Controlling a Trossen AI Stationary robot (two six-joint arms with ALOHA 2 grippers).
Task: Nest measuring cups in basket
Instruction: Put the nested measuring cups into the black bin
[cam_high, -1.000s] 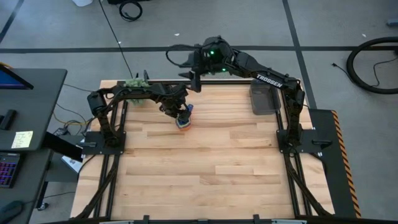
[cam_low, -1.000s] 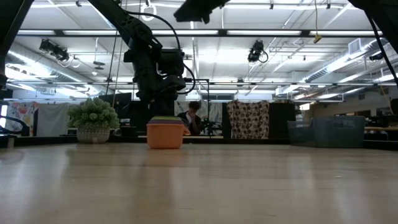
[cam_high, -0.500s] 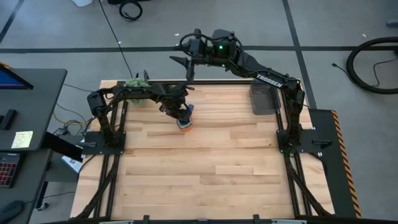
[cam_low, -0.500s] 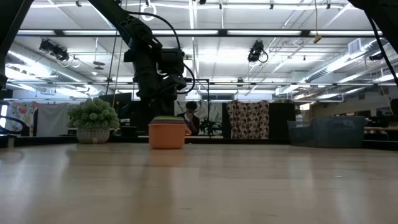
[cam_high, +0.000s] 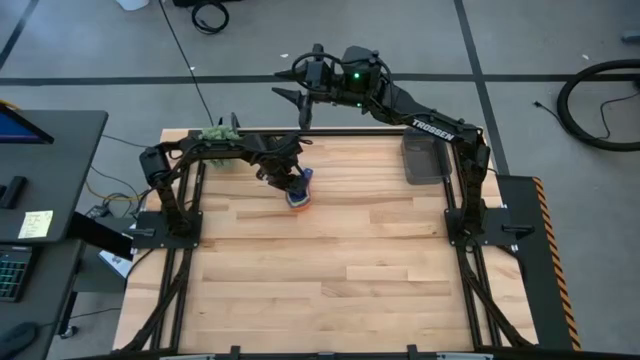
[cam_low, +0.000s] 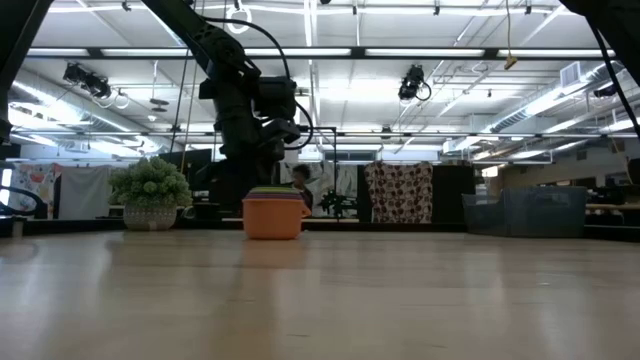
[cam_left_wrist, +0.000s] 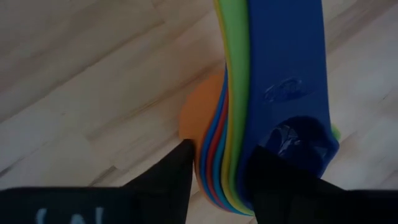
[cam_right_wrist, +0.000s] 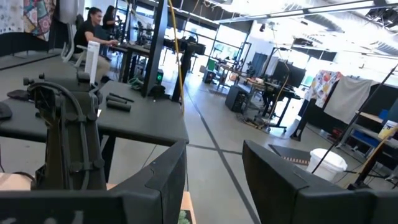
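A: Measuring cups (cam_high: 298, 193) sit nested in one stack near the far edge of the worktop (cam_high: 330, 270), well apart from the basket (cam_high: 425, 160) at the far right corner. In the low view the orange cup (cam_low: 272, 217) carries the rest, and it looks flat on the wood.

B: So the step in hand is taking hold of the stack?

A: That's my reading. The left gripper (cam_high: 287, 179) is down on it. In the left wrist view its two fingers (cam_left_wrist: 168, 177) stand either side of the nested cup walls, dark blue innermost, then green, yellow, red and blue edges.

B: Is it gripping yet?

A: Hard to call. The jaws are part-way in, close to the cup walls on both sides, but I cannot tell whether they press. One finger looks to touch the inside of the dark blue cup; the other shows a sliver of orange beside it.

B: How should it finish well?

A: Close squarely across the walls of all the cups so none slips out of the stack, then lift straight up. A pinch on the upper cups only could leave the lower cups behind or tip the stack. The carry to the basket is long, so a firm hold matters.

B: And the right gripper (cam_high: 305, 105)?

A: Raised beyond the far edge of the worktop, waiting. Its wrist view shows its fingers (cam_right_wrist: 155, 186) standing apart with nothing between them, only the room beyond.
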